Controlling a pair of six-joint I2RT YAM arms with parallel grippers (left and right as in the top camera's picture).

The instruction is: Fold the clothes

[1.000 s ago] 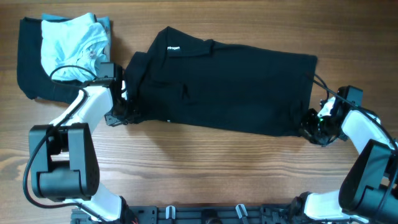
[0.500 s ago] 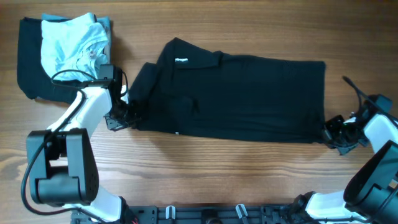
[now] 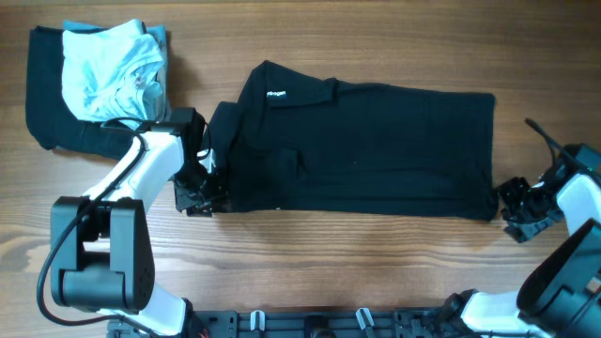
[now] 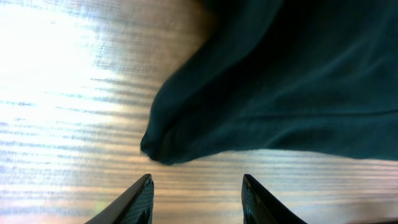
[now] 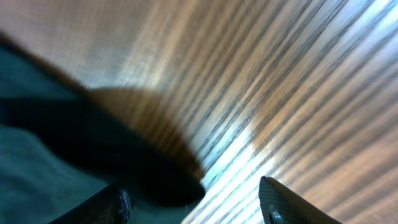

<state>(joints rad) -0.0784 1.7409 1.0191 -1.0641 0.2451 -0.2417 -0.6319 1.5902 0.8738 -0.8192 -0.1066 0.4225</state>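
A black shirt (image 3: 366, 145) lies flat on the wooden table, folded into a long band, with a small white logo (image 3: 275, 94) near its left end. My left gripper (image 3: 201, 194) sits at the shirt's lower left corner. In the left wrist view that gripper (image 4: 198, 190) is open, and the shirt's corner (image 4: 168, 146) lies just ahead of the fingertips, not between them. My right gripper (image 3: 514, 205) is at the shirt's lower right corner. In the right wrist view it (image 5: 196, 202) stands open, with the dark cloth edge (image 5: 155, 177) loose beside its left finger.
At the back left a light blue garment (image 3: 108, 70) is piled on a folded black one (image 3: 42, 103). A dark rail (image 3: 310, 324) runs along the table's front edge. A thin cable (image 3: 540, 131) sticks out behind the right arm.
The shirt was pulled to the right and stretched flat. Both grippers then opened and let go of its lower corners.
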